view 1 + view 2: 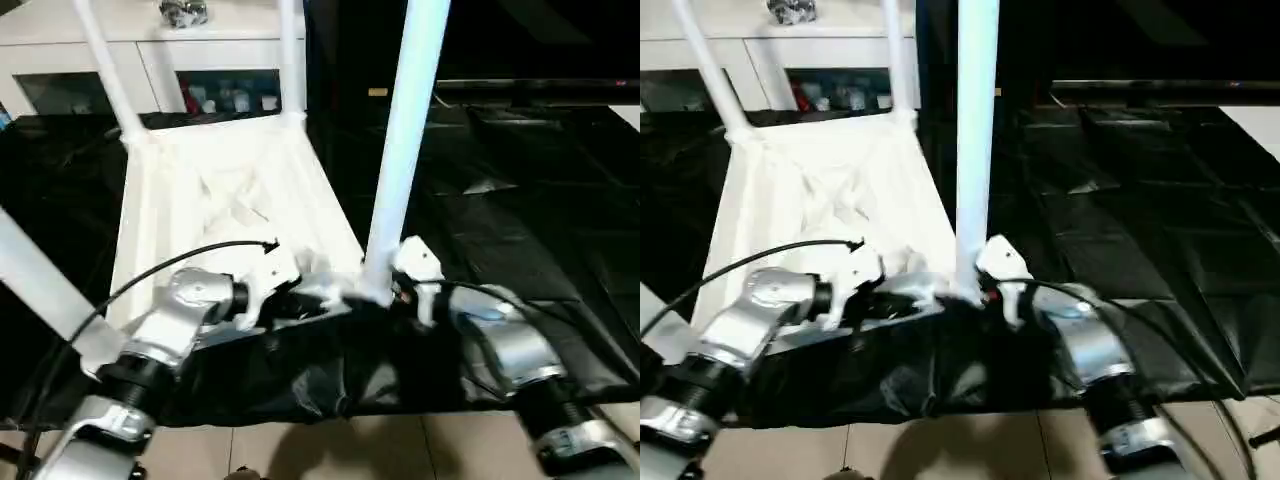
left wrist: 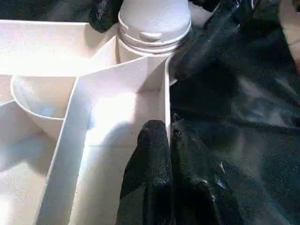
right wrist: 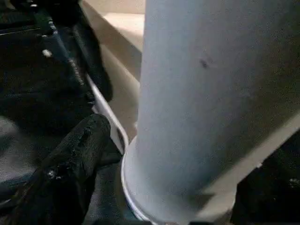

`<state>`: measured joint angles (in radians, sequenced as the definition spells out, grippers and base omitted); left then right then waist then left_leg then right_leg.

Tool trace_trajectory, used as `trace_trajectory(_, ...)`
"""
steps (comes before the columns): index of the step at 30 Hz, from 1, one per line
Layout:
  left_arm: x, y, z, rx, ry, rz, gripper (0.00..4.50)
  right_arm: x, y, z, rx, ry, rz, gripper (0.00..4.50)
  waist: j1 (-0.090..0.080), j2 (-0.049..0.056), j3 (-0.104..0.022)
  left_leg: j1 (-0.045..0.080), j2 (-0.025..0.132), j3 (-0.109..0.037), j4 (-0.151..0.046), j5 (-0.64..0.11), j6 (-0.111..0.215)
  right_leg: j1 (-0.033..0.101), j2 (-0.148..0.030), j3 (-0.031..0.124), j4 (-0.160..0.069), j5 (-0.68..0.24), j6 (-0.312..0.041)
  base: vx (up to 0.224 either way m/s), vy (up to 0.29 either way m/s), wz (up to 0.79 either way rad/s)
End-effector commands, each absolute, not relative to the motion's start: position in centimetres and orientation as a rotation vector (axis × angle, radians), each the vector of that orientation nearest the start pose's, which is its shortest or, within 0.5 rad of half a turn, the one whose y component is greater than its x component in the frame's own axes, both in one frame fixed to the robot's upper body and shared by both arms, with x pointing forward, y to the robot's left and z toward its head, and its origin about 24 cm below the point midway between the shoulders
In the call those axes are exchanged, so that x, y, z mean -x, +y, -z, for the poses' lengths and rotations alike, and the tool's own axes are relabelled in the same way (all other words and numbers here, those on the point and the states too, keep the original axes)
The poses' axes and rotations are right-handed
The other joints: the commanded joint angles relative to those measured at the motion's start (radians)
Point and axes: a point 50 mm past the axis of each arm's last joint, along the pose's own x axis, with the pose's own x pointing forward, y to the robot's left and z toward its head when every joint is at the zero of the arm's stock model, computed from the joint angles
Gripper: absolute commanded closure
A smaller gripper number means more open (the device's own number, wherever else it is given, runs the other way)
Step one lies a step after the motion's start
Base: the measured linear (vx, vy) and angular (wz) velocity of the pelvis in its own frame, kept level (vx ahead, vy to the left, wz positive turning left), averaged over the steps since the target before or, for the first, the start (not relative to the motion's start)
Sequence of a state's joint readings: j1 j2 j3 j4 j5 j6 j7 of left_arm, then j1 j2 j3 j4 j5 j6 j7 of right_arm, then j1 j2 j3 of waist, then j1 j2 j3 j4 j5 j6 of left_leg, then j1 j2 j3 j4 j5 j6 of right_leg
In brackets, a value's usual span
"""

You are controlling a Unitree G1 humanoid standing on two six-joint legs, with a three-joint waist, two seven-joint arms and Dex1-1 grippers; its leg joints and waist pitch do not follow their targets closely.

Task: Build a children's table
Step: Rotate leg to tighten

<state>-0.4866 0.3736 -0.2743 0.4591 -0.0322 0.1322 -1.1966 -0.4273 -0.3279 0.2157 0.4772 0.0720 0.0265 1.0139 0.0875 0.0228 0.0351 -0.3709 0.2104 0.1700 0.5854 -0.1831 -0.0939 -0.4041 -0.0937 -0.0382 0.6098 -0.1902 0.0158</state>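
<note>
While the table [image 1: 215,190] lies upside down, its rim is pinched by the left gripper [image 2: 161,154] so the leg [image 1: 405,150] stands steady between the right gripper's [image 1: 405,290] spread fingers.

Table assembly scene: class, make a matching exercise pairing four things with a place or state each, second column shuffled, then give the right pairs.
1. table top
2. near right leg
3. left end effector
4. cabinet

A. clamped on the top's edge wall
B. behind the table, glass doors
C. upside down on the black sheet, ribs showing
D. upright in a corner socket

Pairs: 1-C, 2-D, 3-A, 4-B
</note>
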Motion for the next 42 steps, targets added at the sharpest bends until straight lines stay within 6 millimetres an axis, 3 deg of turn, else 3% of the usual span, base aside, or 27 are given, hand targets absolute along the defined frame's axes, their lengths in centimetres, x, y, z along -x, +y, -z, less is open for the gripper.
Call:
trace_trajectory(1, -29.6, 12.3, -4.9, -0.321, 0.375, 1.419, 4.50, -29.6, -13.0, -3.7, 0.272, 0.286, -1.228, 0.52, -0.006, -0.010, -0.055, 0.007, 0.010, 0.012, -0.067, -0.197, 0.068, 0.047, -0.027, 0.023, -0.062, -0.099, -0.250, 0.000, 0.000, 0.00)
trace_trajectory(3, -29.7, 13.3, -4.9, -0.331, 0.396, 1.446, 4.50, -29.4, -13.4, -4.0, 0.257, 0.309, -1.326, 0.52, -0.004, -0.013, -0.055, 0.009, 0.011, 0.012, -0.068, -0.204, 0.070, 0.049, -0.027, 0.022, -0.063, -0.123, -0.246, 0.000, 0.000, 0.00)
trace_trajectory(9, -29.6, 13.9, -5.0, -0.330, 0.412, 1.474, 4.50, -29.3, -13.5, -4.1, 0.262, 0.319, -1.377, 1.17, -0.003, -0.015, -0.053, 0.009, 0.013, 0.012, -0.069, -0.207, 0.061, 0.046, -0.030, 0.023, -0.063, -0.150, -0.245, 0.000, 0.000, 0.00)
trace_trajectory(13, -29.5, 14.1, -4.9, -0.328, 0.421, 1.492, 4.50, -29.3, -13.3, -4.2, 0.253, 0.318, -1.408, 1.35, -0.003, -0.016, -0.055, 0.009, 0.012, 0.013, -0.067, -0.189, 0.064, 0.046, -0.028, 0.023, -0.060, -0.125, -0.253, 0.000, 0.000, 0.00)
trace_trajectory(15, -29.4, 14.1, -4.9, -0.326, 0.425, 1.499, 4.50, -29.2, -13.3, -4.2, 0.250, 0.318, -1.418, 1.67, -0.003, -0.017, -0.056, 0.008, 0.012, 0.013, -0.066, -0.177, 0.069, 0.047, -0.028, 0.023, -0.058, -0.103, -0.258, 0.000, 0.000, 0.00)
trace_trajectory(20, -29.3, 14.4, -4.8, -0.330, 0.434, 1.505, 4.50, -28.9, -13.0, -4.1, 0.243, 0.321, -1.449, 1.80, -0.002, -0.017, -0.055, 0.009, 0.012, 0.013, -0.066, -0.175, 0.075, 0.047, -0.028, 0.022, -0.058, -0.102, -0.261, 0.000, 0.000, 0.00)
trace_trajectory(21, -29.6, 14.5, -4.8, -0.347, 0.424, 1.471, 4.50, -28.8, -12.7, -4.0, 0.227, 0.312, -1.433, 1.80, -0.002, -0.017, -0.055, 0.009, 0.012, 0.014, -0.066, -0.182, 0.073, 0.047, -0.029, 0.022, -0.059, -0.116, -0.257, 0.000, 0.000, 0.00)
trace_trajectory(22, -29.8, 14.3, -4.7, -0.359, 0.414, 1.433, 4.50, -28.9, -12.5, -3.9, 0.212, 0.305, -1.401, 1.81, -0.003, -0.027, -0.054, 0.008, 0.012, 0.015, -0.066, -0.181, 0.074, 0.047, -0.028, 0.022, -0.060, -0.120, -0.254, 0.000, 0.000, 0.00)
trace_trajectory(23, -30.0, 14.3, -4.7, -0.365, 0.409, 1.412, 4.50, -28.9, -12.4, -3.9, 0.205, 0.303, -1.384, 1.81, -0.001, -0.022, -0.054, 0.010, 0.013, 0.014, -0.068, -0.184, 0.071, 0.046, -0.031, 0.023, -0.061, -0.138, -0.249, 0.000, 0.000, 0.00)
trace_trajectory(26, -30.6, 13.7, -4.6, -0.387, 0.398, 1.315, 4.50, -29.7, -11.7, -3.4, 0.194, 0.294, -1.211, 1.81, -0.005, -0.022, -0.047, 0.011, 0.013, 0.012, -0.075, -0.225, 0.043, 0.041, -0.031, 0.026, -0.070, -0.217, -0.228, 0.000, 0.000, 0.00)
trace_trajectory(27, -31.1, 13.0, -4.8, -0.381, 0.373, 1.260, 4.50, -30.3, -11.1, -3.1, 0.198, 0.296, -1.070, 1.81, -0.010, -0.021, -0.044, 0.013, 0.010, 0.009, -0.080, -0.257, 0.010, 0.039, -0.032, 0.025, -0.078, -0.306, -0.194, 0.000, 0.000, 0.00)
trace_trajectory(28, -31.2, 12.5, -4.8, -0.372, 0.366, 1.239, 4.50, -30.4, -10.7, -3.0, 0.185, 0.284, -1.030, 1.81, -0.011, -0.020, -0.043, 0.017, 0.010, 0.008, -0.082, -0.277, 0.002, 0.036, -0.033, 0.025, -0.083, -0.341, -0.182, 0.000, 0.000, 0.00)
trace_trajectory(30, -31.1, 11.6, -4.8, -0.364, 0.362, 1.229, 4.50, -30.5, -9.9, -2.9, 0.161, 0.277, -0.973, 1.82, -0.019, -0.024, -0.043, 0.011, 0.010, 0.003, -0.086, -0.294, -0.016, 0.040, -0.035, 0.025, -0.085, -0.387, -0.154, 0.000, 0.000, 0.00)
trace_trajectory(31, -31.0, 10.3, -4.7, -0.359, 0.358, 1.215, 4.50, -30.6, -8.8, -2.8, 0.132, 0.267, -0.895, 1.82, -0.023, -0.014, -0.043, 0.013, 0.009, 0.001, -0.087, -0.307, -0.020, 0.036, -0.035, 0.025, -0.087, -0.394, -0.148, 0.000, 0.000, 0.00)
trace_trajectory(34, -30.6, 8.7, -4.6, -0.343, 0.348, 1.208, 4.50, -30.7, -7.0, -2.8, 0.106, 0.255, -0.822, 1.82, -0.039, -0.019, -0.044, 0.008, 0.007, 0.002, -0.087, -0.299, -0.022, 0.035, -0.031, 0.025, -0.086, -0.352, -0.153, 0.000, 0.000, 0.00)
trace_trajectory(35, -30.4, 7.9, -4.5, -0.330, 0.343, 1.220, 4.50, -31.0, -6.4, -2.7, 0.097, 0.257, -0.770, 1.82, -0.040, -0.009, -0.046, 0.011, 0.007, 0.001, -0.084, -0.301, -0.017, 0.034, -0.030, 0.026, -0.086, -0.335, -0.159, 0.000, 0.000, 0.00)
trace_trajectory(37, -30.2, 6.9, -4.4, -0.305, 0.338, 1.239, 4.50, -30.8, -4.8, -3.1, 0.097, 0.228, -0.796, 1.82, -0.047, -0.010, -0.047, 0.007, 0.005, 0.003, -0.084, -0.286, -0.016, 0.036, -0.028, 0.026, -0.084, -0.285, -0.172, 0.000, 0.000, 0.00)
trace_trajectory(38, -30.2, 6.7, -4.4, -0.297, 0.338, 1.239, 4.50, -30.7, -4.4, -3.3, 0.090, 0.217, -0.813, 1.47, -0.048, -0.012, -0.048, 0.006, 0.004, 0.003, -0.084, -0.272, -0.010, 0.040, -0.026, 0.025, -0.081, -0.256, -0.177, 0.000, 0.000, 0.00)
trace_trajectory(42, -30.3, 7.4, -4.6, -0.322, 0.323, 1.289, 4.50, -30.4, -5.9, -3.7, 0.095, 0.201, -0.930, 1.02, -0.048, -0.010, -0.051, 0.004, 0.004, 0.004, -0.080, -0.248, 0.013, 0.044, -0.026, 0.025, -0.078, -0.203, -0.192, 0.000, 0.000, 0.00)
